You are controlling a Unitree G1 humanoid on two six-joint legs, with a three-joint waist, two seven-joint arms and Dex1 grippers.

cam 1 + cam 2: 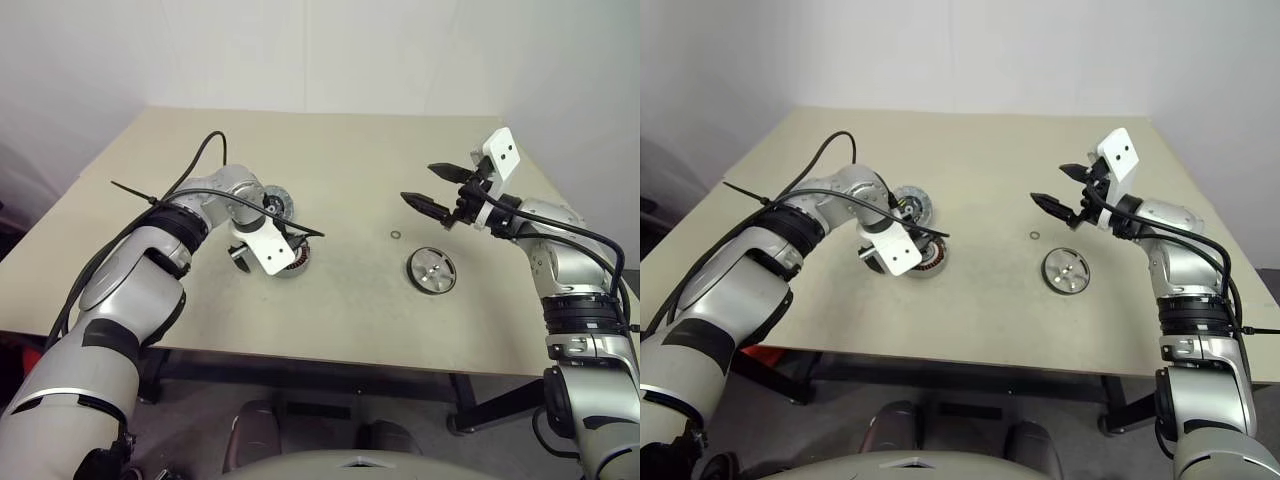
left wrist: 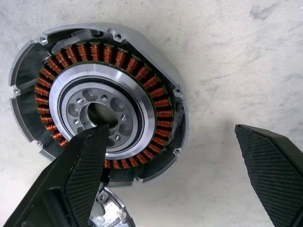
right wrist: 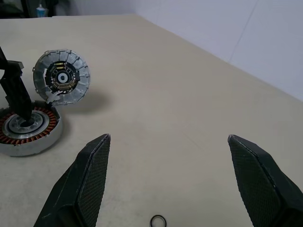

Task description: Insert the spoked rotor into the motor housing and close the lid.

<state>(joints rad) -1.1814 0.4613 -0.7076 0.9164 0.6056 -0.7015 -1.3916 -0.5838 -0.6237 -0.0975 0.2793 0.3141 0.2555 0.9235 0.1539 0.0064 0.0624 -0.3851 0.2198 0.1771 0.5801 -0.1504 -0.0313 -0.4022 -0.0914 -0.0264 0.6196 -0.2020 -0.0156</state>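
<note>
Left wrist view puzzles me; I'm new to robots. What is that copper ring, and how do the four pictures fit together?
It is a two-armed humanoid robot. Two pictures come from its head, looking down at a table; the other two from cameras on each wrist. The copper ring is the stator in the motor housing; the open left gripper straddles it, one finger at its centre. The lid lies nearby, the spoked rotor and a small ring farther right. The right gripper hovers open. Nothing is held.

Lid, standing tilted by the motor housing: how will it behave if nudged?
The lid stands tilted on its edge beside the motor housing, so a nudge would likely tip it flat or roll it. It looks like slotted metal: probably stiff, and possibly slippery at the rim.
</note>
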